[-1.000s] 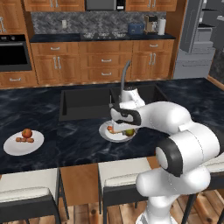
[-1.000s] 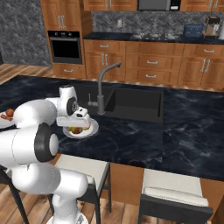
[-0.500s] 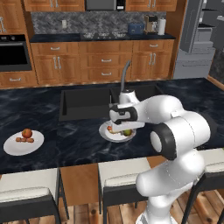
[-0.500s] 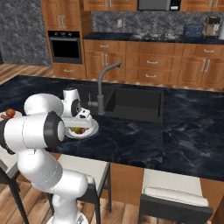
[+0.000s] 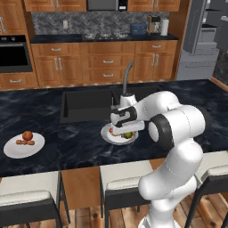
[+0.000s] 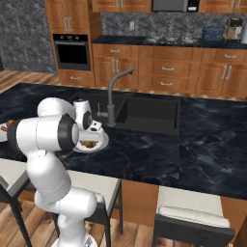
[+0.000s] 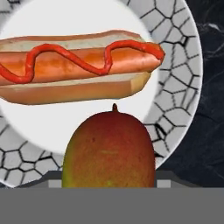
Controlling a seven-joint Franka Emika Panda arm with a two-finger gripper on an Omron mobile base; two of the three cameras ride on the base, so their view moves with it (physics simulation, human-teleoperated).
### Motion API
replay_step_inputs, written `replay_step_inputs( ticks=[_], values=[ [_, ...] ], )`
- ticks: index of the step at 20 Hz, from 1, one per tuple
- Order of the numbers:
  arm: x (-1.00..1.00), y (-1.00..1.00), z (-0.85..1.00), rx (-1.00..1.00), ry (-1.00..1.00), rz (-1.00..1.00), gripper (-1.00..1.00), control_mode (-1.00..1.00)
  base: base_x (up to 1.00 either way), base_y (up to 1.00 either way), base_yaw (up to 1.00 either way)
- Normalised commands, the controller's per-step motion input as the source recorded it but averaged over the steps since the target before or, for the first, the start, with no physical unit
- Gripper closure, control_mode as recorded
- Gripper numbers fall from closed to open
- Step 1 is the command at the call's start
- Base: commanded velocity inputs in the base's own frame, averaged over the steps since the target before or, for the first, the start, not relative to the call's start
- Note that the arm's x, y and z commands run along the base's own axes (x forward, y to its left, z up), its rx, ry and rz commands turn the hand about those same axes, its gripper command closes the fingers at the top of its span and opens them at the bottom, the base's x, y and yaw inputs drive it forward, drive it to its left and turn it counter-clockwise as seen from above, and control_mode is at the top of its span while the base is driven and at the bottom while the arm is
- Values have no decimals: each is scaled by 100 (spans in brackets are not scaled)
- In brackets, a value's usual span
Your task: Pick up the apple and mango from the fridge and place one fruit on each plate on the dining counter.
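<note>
gripper [image 5: 123,128]: clenched on mango [image 7: 109,151], centre frame | mango held just over plate [image 7: 183,78], beside hot dog [image 7: 78,65] | apple [image 5: 27,135] on left plate [image 5: 13,151] | risk: mango rolled off rim if released off-centre

Light soft and even, no strong glare. Base views small and a bit blurry. Black counter [image 5: 80,142] looks dark, faint shine. Hand view sharp up close; mango [image 7: 109,151] casts little shadow on plate [image 7: 175,87].
</note>
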Motion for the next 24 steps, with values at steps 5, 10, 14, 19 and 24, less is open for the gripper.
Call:
replay_step_inputs(
  ticks=[5, 10, 14, 19, 24],
  values=[
    [25, 2, -28, 0, 0, 0, 100, -100, 0, 0, 0],
    [18, 7, -25, 0, 0, 0, -100, -100, 0, 0, 0],
    [-22, 9, -30, 0, -2, 0, -100, -100, 0, 0, 0],
    [-28, 4, -15, 0, -1, 0, -100, -100, 0, 0, 0],
    [-10, 2, 2, 0, 0, 0, -100, -100, 0, 0, 0]
  ],
)
